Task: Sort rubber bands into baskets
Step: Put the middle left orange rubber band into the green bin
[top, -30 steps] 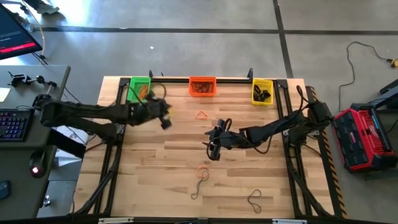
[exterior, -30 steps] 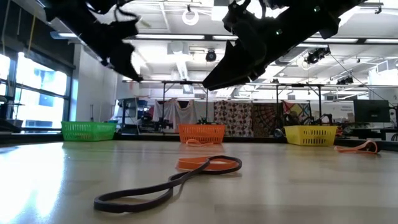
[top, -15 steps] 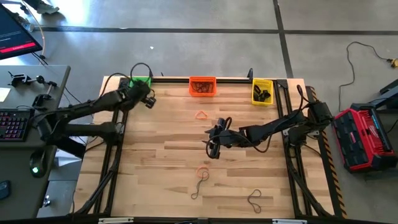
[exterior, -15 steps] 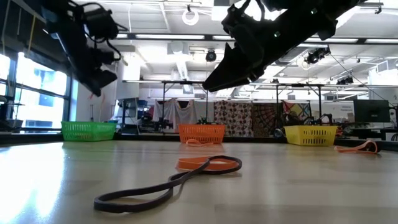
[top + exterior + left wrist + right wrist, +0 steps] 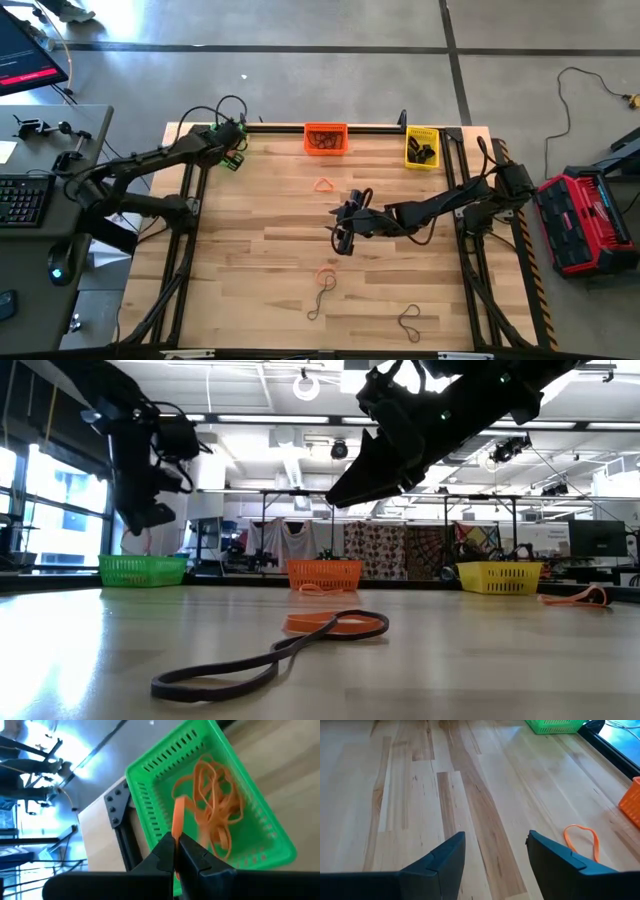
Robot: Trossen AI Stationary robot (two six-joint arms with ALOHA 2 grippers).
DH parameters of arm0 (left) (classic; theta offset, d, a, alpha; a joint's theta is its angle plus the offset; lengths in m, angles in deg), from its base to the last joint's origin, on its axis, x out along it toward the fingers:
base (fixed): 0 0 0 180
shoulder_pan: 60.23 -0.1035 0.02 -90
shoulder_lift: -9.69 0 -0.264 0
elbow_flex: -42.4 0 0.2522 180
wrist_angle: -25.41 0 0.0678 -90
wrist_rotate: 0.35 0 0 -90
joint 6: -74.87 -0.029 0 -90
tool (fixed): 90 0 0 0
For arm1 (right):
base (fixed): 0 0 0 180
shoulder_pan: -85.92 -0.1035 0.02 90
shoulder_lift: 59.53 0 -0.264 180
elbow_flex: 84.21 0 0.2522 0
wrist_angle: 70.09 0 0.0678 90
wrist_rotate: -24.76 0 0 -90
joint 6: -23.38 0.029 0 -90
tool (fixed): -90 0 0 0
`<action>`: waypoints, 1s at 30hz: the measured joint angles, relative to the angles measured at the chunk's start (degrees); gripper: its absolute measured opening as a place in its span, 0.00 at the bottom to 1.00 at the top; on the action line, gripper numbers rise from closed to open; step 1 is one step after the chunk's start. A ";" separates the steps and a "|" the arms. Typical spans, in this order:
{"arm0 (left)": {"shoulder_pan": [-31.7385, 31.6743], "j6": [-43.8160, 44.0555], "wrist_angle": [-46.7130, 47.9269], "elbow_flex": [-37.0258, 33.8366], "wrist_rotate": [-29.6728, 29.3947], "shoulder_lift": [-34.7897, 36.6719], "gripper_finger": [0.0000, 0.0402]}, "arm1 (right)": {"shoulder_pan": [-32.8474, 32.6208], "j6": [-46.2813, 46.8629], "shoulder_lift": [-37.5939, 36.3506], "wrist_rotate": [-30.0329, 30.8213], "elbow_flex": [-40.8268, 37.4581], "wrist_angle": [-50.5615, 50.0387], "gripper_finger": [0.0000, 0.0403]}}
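My left gripper (image 5: pixel 232 153) hangs over the green basket (image 5: pixel 150 785) at the table's far left corner, shut on an orange rubber band (image 5: pixel 178 820). Several orange bands (image 5: pixel 215 805) lie in that basket. The orange basket (image 5: pixel 326 138) and the yellow basket (image 5: pixel 421 147) stand along the far edge. Above the table's middle, my right gripper (image 5: pixel 340 238) is open and touches nothing. Loose on the wood lie an orange band (image 5: pixel 324 184), another orange one (image 5: pixel 326 274) with a dark one (image 5: pixel 320 295) next to it, and a dark band (image 5: pixel 409 320). My left gripper pinches the orange band between its two fingertips (image 5: pixel 192 855). A short doubled length of the band (image 5: pixel 178 815) sticks out beyond the tips. The fingers slant downward over the green basket's open top, and the band is lifted clear of the basket.
A black rail (image 5: pixel 370 127) runs along the far edge behind the baskets. Black frame legs (image 5: pixel 180 250) flank both table sides. In the right wrist view an orange band (image 5: pixel 582 840) lies on bare wood ahead of the open fingers.
My left gripper has swung from left of the table's middle toward the far left corner, stopping over the green basket and tipping its fingers downward. It has stayed shut on the orange band.
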 joint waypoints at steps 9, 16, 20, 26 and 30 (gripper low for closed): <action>-1.65 -3.18 2.29 7.82 4.51 -9.74 0.00 | 0.00 0.22 0.00 -0.03 0.00 -0.20 0.49; -5.43 -3.55 8.02 15.67 4.61 -19.36 0.00 | 0.00 1.33 0.00 -0.38 0.00 -0.56 0.49; -7.81 -4.94 7.99 17.97 6.65 -23.05 0.00 | 0.00 1.31 0.00 -1.33 0.00 -0.84 0.49; -9.17 -8.22 8.18 18.50 8.98 -26.00 0.05 | 0.00 1.31 0.00 -1.54 0.00 -0.85 0.49; -8.06 -9.94 8.21 18.48 8.43 -26.10 0.13 | 0.00 1.33 0.00 -1.54 0.00 -0.85 0.49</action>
